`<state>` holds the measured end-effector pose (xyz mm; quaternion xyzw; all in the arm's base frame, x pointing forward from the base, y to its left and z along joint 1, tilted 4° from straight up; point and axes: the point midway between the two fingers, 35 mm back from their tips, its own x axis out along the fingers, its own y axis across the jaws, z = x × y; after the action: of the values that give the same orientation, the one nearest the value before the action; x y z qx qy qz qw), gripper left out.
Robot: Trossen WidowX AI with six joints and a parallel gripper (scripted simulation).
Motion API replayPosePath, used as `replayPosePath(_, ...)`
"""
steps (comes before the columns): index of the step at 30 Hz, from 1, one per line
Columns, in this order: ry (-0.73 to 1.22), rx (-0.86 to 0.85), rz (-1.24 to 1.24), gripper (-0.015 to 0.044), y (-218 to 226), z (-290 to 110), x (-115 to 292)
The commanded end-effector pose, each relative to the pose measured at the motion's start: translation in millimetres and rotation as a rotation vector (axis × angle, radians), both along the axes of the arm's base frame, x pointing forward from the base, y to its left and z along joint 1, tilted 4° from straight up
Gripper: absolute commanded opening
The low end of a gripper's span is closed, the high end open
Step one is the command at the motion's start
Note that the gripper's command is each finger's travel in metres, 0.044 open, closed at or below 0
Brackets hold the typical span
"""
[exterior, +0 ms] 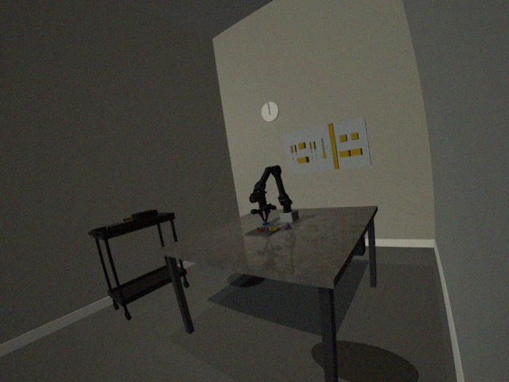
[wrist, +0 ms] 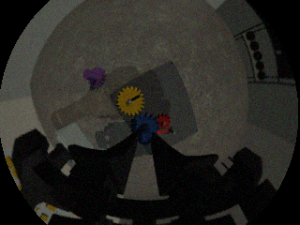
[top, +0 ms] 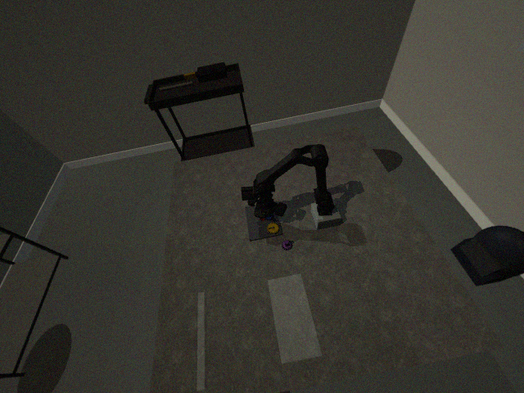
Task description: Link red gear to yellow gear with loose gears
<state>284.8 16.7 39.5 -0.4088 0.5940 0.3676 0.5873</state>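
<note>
My gripper (wrist: 145, 134) (exterior: 266, 222) is shut on a blue gear (wrist: 144, 123) (exterior: 265, 224) and holds it over the grey board (wrist: 182, 100) (top: 255, 230) (exterior: 254, 233). In the wrist view the blue gear shows between the yellow gear and the red gear; its exact height above the board is hard to tell. The yellow gear (wrist: 126, 104) (top: 272, 228) (exterior: 273, 228) with its black stripe sits on the board. The red gear (wrist: 163, 124) (exterior: 260, 230) is partly hidden behind the blue gear in the wrist view. A purple gear (wrist: 97, 77) (top: 287, 245) (exterior: 288, 226) stands on the table off the board. Pegs are mostly hidden.
The arm's pale base block (top: 326, 218) (exterior: 289, 216) stands beside the board, on the table (exterior: 304, 247). A dark cart (top: 198, 86) (exterior: 135, 222) stands away from the table. The purple gear is near the board's yellow-gear side.
</note>
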Motion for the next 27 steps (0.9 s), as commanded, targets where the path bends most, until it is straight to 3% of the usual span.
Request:
replayPosePath(1, 0.005, -0.006, 0.033, 0.0000, -1.7, -7.9, -1.3)
replayPosePath(27, -0.014, 0.002, -0.300, 0.0000, -3.4, -32.2, -0.4)
